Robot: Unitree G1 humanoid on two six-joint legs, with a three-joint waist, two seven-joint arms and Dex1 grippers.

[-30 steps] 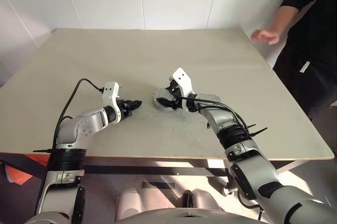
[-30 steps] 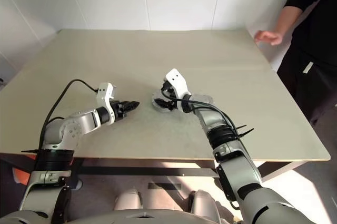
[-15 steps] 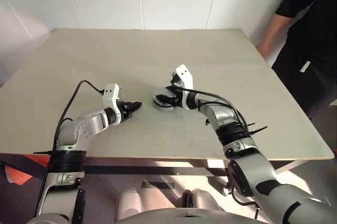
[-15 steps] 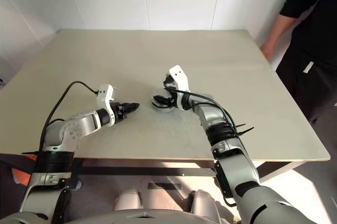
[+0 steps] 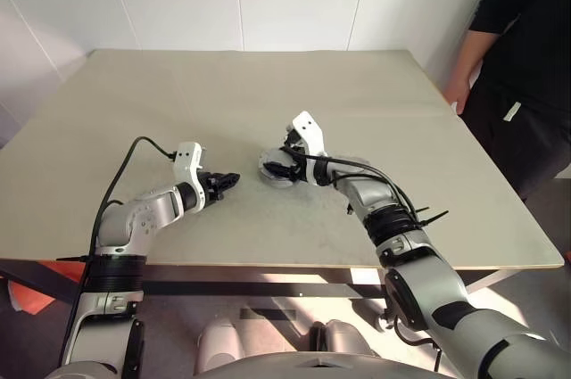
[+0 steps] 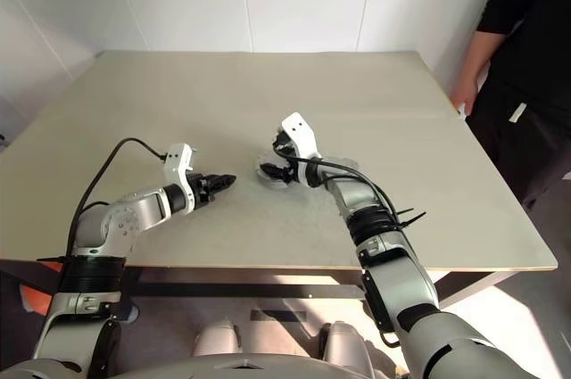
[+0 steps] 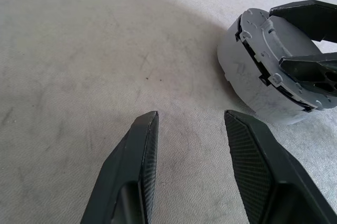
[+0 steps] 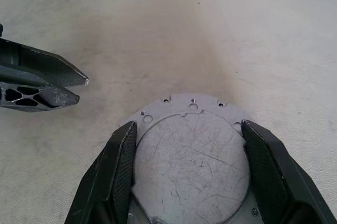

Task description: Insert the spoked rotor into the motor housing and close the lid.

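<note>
Right wrist view: my right pincer (image 8: 187,161) stands wide around the housing (image 8: 190,155), both fingers on its sides, on the tabletop (image 5: 178,102). My left pincer (image 7: 192,145) is half open, empty, near it.

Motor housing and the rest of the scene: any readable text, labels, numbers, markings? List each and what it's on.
None readable.
Motor housing: bare grey metal with small holes and scratches, no lettering.
Right gripper and left gripper: plain black fingers, no marks.
Table: no print.
Person's dark trousers: a small white tag, too small to read.
</note>
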